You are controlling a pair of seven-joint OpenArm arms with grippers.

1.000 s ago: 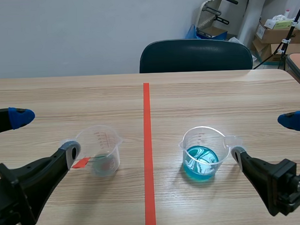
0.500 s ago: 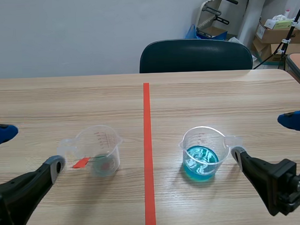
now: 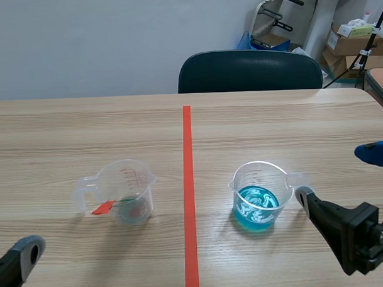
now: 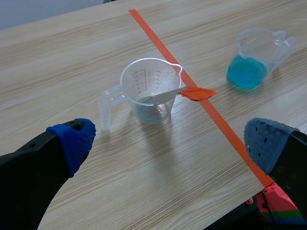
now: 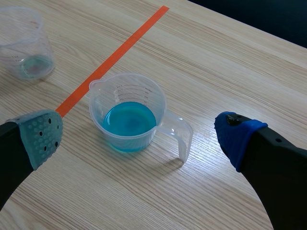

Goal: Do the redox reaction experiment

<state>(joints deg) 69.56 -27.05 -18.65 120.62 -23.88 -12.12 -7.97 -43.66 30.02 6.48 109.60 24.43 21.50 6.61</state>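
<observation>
1. Black left gripper [image 4: 170,143]: jaws spread wide and holding nothing, low above the wooden table [image 3: 272,122].
2. Clear measuring cup [image 4: 151,88]: upright on the table, ahead of the left gripper and in line with the gap between its jaws, well apart from both pads. Its handle faces the blue-padded finger and its spout faces away.
3. Spatula [image 4: 175,94]: propped in this cup with its long axis tilted. The working end is down inside and the orange end juts out over the rim, pointing toward the side of the grey-padded finger.
4. Orange tape line [image 3: 189,200]: runs between the two cups, away from the robot.
5. Cup of blue liquid [image 5: 128,115]: upright, just ahead of the right gripper, opposite the gap between its jaws. Its handle points toward the blue-padded finger and its spout toward the tape line.
6. Right gripper [image 5: 139,135]: jaws wide apart and gripping nothing, with no pad touching the cup.
</observation>
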